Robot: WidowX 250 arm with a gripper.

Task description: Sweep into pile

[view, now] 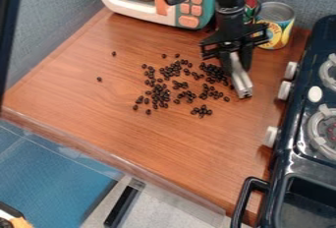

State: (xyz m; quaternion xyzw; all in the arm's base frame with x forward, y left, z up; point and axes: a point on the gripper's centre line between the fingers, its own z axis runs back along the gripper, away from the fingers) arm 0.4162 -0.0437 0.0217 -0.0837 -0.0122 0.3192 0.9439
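"Wood-grain counter (98, 114), backed by a blue-grey wall (52, 20). Confirm the fittings."

"Toy microwave (125, 10) at the far edge. A can (279, 24) stands beside the arm, on its right in the view. Black toy stove (283, 158) along the right side, with pale knobs (271, 136) facing the counter."

"State the condition of the hand (237, 69)."

"Closed on a silver bar (242, 85). The hand hangs down over the right part of the counter, one black finger on either side of the bar's upper portion."

"Orientation of the bar?"

"Long axis slanted: the free end points toward the bottom of the view and slightly right. The bar slopes down from the hand. Contact between its tip and the counter cannot be determined."

"Position of the black beans (159, 95)?"

"Middle of the counter, mostly left of the bar. They form an irregular scatter of loose clusters, wider than it is deep. A small cluster sits at the near side; two single beans lie well apart, toward the left. The nearest beans are just beside the free end of the bar."
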